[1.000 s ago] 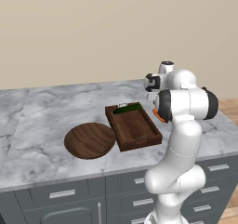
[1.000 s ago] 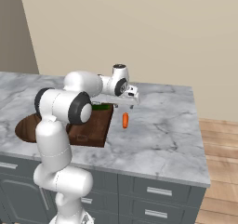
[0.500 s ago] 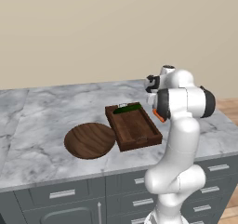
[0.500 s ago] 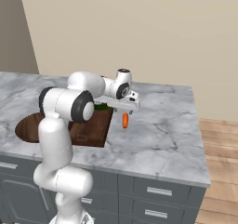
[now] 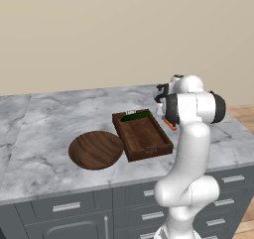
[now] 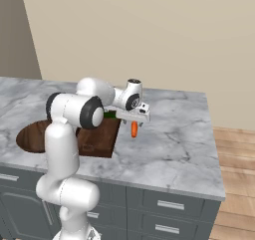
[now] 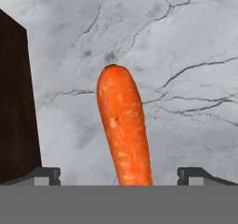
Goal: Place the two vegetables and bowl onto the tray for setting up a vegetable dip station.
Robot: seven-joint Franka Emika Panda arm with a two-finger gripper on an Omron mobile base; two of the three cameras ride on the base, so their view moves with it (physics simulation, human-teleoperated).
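We see the carrot [image 7: 123, 130] lying on the counter [image 7: 186, 56] between our gripper's [image 7: 119, 174] spread fingers [image 7: 46, 174] — untouched, just beside the tray [image 7: 16, 102].

Orange carrot [image 7: 123, 130], grey-veined marble counter [image 7: 186, 56]

Evenly and brightly lit, rendered, with soft diffuse light from above and no harsh glare. Faint, soft-edged shadows under the rectangular dark brown wooden tray [image 5: 144, 138] and the round dark brown wooden bowl [image 5: 95, 149] on the grey veined marble surface [image 5: 44, 129]. Mild sheen on the white arm casing. Sharp throughout in both base views, no motion blur. Close up in the hand view, slightly coarse texture on the orange carrot [image 7: 124, 130], a dim shadow smudged beside it.
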